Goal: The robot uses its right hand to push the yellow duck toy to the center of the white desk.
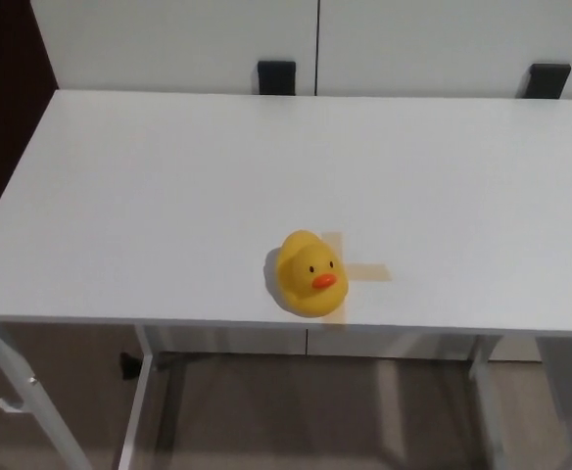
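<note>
A yellow duck toy (308,273) with an orange beak stands on the white desk (168,186), close to the front edge and a little left of the middle. It faces the camera and covers part of a tan tape cross (362,270) stuck to the desktop. Neither of my hands shows in the head view.
Behind the desk runs a white wall with two black brackets (276,76) (548,78) at the back edge. White desk legs (141,406) and the floor show below the front edge. A dark panel (7,88) stands at the far left.
</note>
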Robot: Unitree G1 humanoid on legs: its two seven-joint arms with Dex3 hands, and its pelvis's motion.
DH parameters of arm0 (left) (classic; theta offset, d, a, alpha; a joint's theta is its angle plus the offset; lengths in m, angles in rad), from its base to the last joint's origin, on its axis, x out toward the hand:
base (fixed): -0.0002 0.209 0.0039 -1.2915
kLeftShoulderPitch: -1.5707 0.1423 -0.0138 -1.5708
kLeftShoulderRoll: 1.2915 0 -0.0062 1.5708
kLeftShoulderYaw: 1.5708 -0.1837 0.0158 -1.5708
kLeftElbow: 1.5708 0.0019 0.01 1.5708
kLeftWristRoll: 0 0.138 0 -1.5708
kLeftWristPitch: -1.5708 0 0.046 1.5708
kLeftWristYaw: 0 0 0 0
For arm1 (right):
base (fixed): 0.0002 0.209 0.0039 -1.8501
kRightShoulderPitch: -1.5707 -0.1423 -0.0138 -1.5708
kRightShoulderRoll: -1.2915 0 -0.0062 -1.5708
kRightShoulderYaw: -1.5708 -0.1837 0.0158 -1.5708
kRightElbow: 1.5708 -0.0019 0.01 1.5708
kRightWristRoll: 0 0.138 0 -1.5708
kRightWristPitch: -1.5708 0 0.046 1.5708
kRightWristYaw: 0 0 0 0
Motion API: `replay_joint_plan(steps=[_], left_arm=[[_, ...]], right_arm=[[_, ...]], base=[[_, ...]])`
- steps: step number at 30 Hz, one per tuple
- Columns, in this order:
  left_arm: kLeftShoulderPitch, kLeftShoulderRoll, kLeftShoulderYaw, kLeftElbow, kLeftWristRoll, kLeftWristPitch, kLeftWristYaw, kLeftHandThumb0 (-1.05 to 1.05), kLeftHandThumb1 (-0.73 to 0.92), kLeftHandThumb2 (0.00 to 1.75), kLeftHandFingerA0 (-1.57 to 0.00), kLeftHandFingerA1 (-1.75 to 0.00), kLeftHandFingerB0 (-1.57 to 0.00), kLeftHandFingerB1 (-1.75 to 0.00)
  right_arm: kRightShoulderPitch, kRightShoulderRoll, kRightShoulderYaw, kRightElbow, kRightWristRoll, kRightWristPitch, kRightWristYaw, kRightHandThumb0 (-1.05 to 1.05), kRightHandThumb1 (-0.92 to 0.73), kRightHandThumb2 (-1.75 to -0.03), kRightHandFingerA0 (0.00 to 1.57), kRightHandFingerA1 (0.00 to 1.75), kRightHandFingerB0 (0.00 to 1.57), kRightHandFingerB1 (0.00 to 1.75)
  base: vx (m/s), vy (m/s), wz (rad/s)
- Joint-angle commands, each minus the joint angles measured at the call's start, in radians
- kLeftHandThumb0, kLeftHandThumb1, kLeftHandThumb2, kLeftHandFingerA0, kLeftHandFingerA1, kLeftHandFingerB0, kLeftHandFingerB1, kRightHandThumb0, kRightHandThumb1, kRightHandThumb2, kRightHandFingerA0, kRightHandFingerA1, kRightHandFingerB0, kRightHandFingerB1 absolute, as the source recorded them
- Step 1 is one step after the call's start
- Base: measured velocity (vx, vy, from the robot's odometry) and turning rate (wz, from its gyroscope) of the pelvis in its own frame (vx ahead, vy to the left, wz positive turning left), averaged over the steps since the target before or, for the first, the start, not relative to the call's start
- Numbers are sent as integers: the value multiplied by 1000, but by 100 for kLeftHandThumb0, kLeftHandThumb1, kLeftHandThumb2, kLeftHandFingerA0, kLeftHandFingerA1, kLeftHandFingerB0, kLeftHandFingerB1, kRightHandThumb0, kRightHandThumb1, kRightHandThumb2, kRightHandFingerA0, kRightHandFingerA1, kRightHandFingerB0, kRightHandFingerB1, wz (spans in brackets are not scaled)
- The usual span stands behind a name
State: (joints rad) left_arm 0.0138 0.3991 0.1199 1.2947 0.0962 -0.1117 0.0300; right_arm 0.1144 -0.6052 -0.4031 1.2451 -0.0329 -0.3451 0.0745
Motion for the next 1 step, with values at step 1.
replay_joint_plan(steps=[1], left_arm=[[-4, 23, 4, 2, -1, -29, 4, -13, 65, 71, -88, -74, -90, -64]], right_arm=[[-11, -10, 9, 2, 20, -29, -6, -15, -26, -111, 93, 60, 76, 55]], base=[[0, 0, 0]])
